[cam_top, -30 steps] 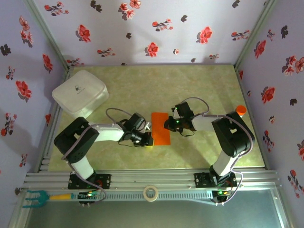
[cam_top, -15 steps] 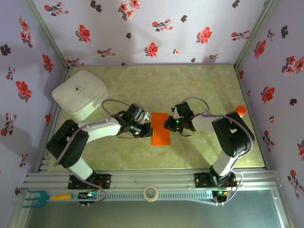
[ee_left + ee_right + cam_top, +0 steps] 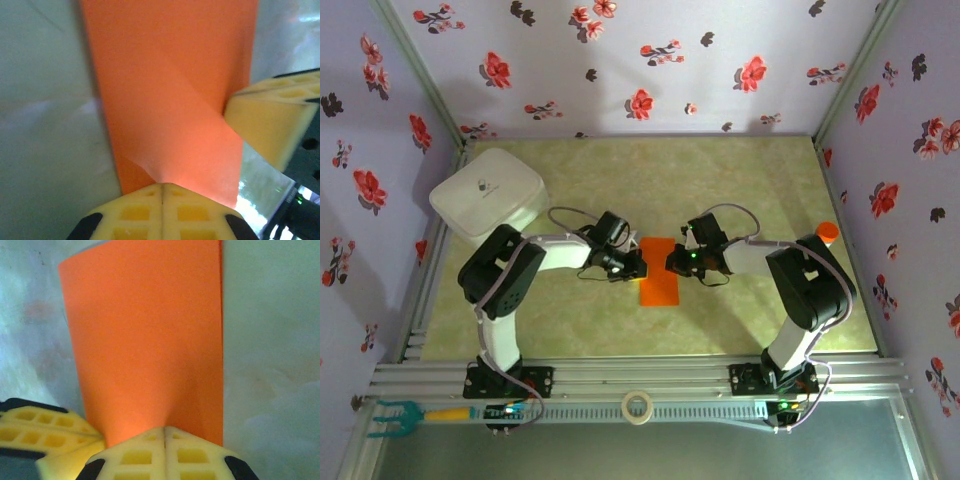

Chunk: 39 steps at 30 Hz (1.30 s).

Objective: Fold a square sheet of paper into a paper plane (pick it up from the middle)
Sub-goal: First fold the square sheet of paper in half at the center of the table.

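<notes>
Orange square sheet of paper (image 3: 659, 272), folded: left gripper (image 3: 162, 192) pinches the edge nearest it; right gripper (image 3: 164, 432), pressed together, pins it, likely for creasing.

You have the square sheet of paper (image 3: 658, 278) lying flat mid-table (image 3: 620, 170), between the grippers — the left gripper (image 3: 636, 266) at its left edge, the right gripper (image 3: 673, 263) at its right. A lidded box (image 3: 485, 197) sits in the far left corner — a small bottle (image 3: 827, 232) at the right edge.
</notes>
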{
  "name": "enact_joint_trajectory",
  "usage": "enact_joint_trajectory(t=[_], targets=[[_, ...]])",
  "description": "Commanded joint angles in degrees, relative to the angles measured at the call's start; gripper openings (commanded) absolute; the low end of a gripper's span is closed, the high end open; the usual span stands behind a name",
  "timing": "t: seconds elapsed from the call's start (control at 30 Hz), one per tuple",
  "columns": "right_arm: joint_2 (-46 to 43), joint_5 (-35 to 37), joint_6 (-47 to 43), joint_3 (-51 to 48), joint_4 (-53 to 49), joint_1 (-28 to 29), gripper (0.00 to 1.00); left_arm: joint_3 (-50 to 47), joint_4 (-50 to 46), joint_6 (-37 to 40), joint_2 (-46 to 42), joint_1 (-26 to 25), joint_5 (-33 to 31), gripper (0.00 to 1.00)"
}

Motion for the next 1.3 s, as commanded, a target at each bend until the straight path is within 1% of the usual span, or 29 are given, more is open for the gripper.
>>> enact_joint_trajectory(t=[0.0,0.17,0.27,0.37,0.5,0.67,0.87,0.93,1.13,1.27], targets=[[3.3,6.2,-1.4,-2.1,-10.0,-0.5,0.00,-2.4,0.0,0.0,1.3,0.3,-0.7,0.03],[3.3,5.2,-2.6,-1.5,-9.8,-0.5,0.00,-5.0,-0.6,-2.0,-2.0,0.1,-1.3,0.03],[3.2,4.4,-3.6,-1.0,-9.7,-0.5,0.00,-3.8,-1.9,-2.0,-5.5,0.2,-1.4,0.03],[4.2,3.1,-4.7,0.0,-9.8,-0.5,0.00,-1.1,-3.2,-1.3,-7.0,0.6,-1.6,0.04],[4.9,3.0,-5.2,0.6,-10.3,-0.5,0.00,2.3,-2.6,-0.5,-5.5,1.7,-0.3,0.06],[4.8,3.3,-5.2,0.7,-10.7,-0.5,0.00,5.8,-1.8,0.0,-0.3,2.8,2.1,0.06],[4.7,3.7,-5.0,0.8,-11.1,-0.5,0.00,4.2,-0.3,-0.2,2.4,3.1,3.0,0.05],[4.8,3.8,-5.0,0.8,-11.3,-0.5,0.00,2.7,0.0,0.1,2.5,3.2,2.6,0.06],[4.7,4.1,-5.0,0.9,-11.6,-0.5,0.00,-0.1,-3.4,2.2,2.8,3.4,-2.2,0.06],[4.9,4.0,-5.0,1.1,-11.8,-0.5,0.00,0.8,-4.9,2.2,0.4,3.3,-2.3,0.06]])
